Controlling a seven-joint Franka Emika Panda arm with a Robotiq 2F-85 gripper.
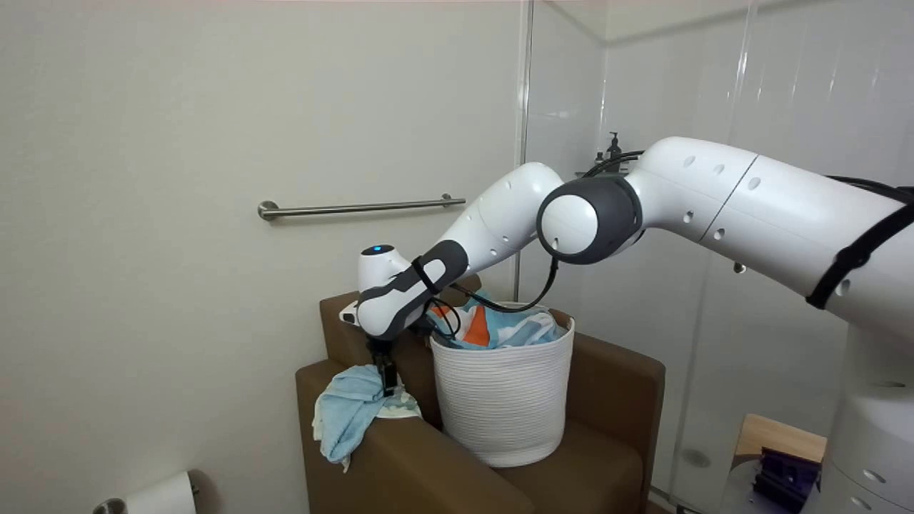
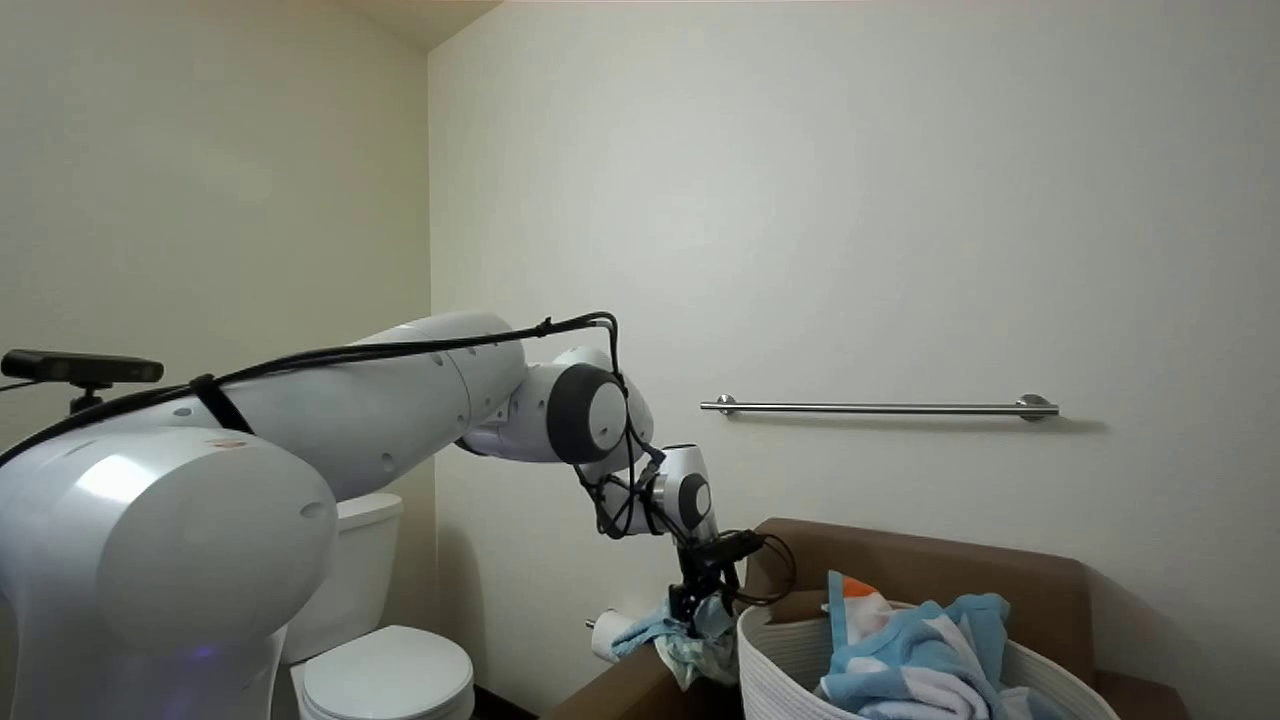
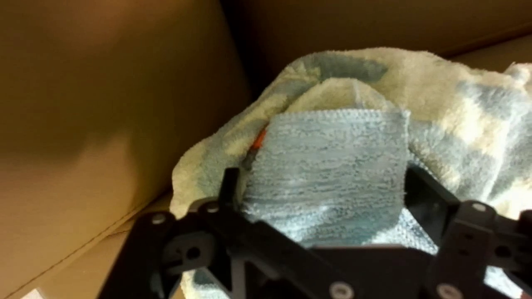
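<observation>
Wrist view: fingers [image 3: 429, 203] spread wide, the gripper [image 3: 321, 178] straddles a blue-grey fold of cloth [image 3: 328, 166], cream-patterned cloth [image 3: 436, 91] around it; in an exterior view, the bundle [image 1: 351, 403] lies over a brown armrest [image 1: 428, 460], a white basket [image 1: 503, 400] of towels [image 1: 525, 332] on the seat [image 1: 585, 467].

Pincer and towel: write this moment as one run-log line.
pincer: open, astride blue towel | blue towel: bunched with patterned cloth on chair arm | basket: on seat, multicoloured fabric inside
</observation>
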